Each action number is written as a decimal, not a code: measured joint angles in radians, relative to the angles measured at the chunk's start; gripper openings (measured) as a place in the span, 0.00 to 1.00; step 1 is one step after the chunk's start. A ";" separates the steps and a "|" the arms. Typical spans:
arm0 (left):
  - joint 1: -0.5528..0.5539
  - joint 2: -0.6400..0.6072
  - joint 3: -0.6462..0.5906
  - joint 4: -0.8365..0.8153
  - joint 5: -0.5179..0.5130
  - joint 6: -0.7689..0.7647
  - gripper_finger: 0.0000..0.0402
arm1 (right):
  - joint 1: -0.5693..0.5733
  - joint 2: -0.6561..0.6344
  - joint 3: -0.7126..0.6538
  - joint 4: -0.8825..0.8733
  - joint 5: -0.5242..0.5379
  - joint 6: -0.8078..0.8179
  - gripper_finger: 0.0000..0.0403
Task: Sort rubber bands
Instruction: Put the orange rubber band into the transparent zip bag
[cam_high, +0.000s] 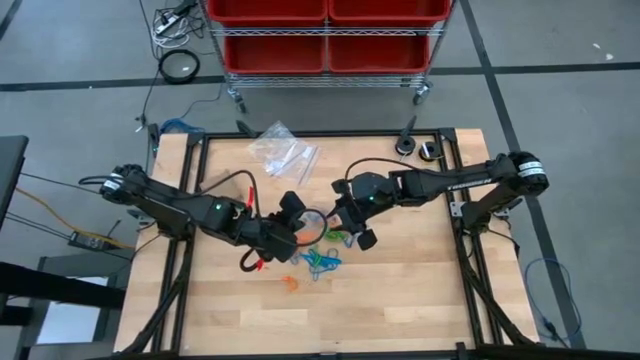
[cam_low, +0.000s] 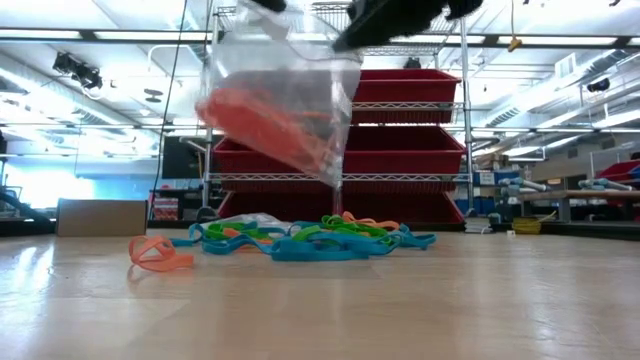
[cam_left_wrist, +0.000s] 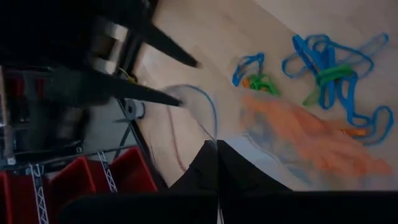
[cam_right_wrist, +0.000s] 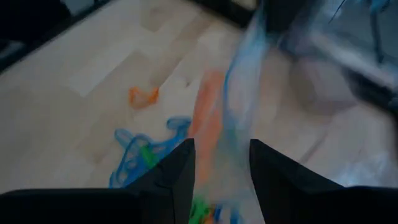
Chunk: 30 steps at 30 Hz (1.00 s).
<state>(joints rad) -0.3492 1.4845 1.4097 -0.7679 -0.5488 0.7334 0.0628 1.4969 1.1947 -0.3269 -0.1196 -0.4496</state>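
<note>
A clear plastic bag (cam_low: 280, 110) with orange rubber bands (cam_low: 265, 115) inside hangs above the table between my two grippers. My left gripper (cam_high: 291, 212) is shut on the bag's rim. My right gripper (cam_high: 352, 226) is open at the opposite side of the mouth, and the bag's blue-edged rim (cam_right_wrist: 239, 87) runs between its fingers. Below the bag, a pile of blue, green and orange rubber bands (cam_low: 310, 240) lies flat on the wood. One orange band (cam_low: 160, 252) lies apart from the pile, toward the table's near edge. My left gripper pinches the bag's rim (cam_left_wrist: 214, 140) between its two fingers, slanting down from the table's left. The bag is lifted clear and sags below the hold. My right gripper has one fingertip (cam_left_wrist: 177, 101) at the mouth's blue rim (cam_left_wrist: 202, 93), coming from the table's right. Whether it is hooked inside the mouth, I cannot tell.
Spare clear bags (cam_high: 283, 152) lie near the table's far edge. Two small round things (cam_high: 418, 148) sit at the far right corner. A wire rack with red bins (cam_high: 325, 30) stands beyond the table. Bare wood shows along the near edge (cam_high: 400, 310).
</note>
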 joint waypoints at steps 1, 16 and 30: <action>0.000 0.000 0.010 -0.001 0.000 0.000 0.00 | -0.001 0.015 0.000 0.003 0.003 0.002 0.34; 0.001 0.001 0.003 -0.133 -0.017 -0.069 0.00 | -0.006 0.035 0.001 0.041 0.077 0.007 0.05; 0.016 0.004 0.000 -0.089 -0.023 -0.065 0.00 | 0.012 0.034 0.001 0.058 0.090 -0.018 0.06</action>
<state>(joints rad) -0.3336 1.4885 1.4092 -0.8565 -0.5720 0.6681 0.0751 1.5305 1.1954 -0.2692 -0.0299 -0.4674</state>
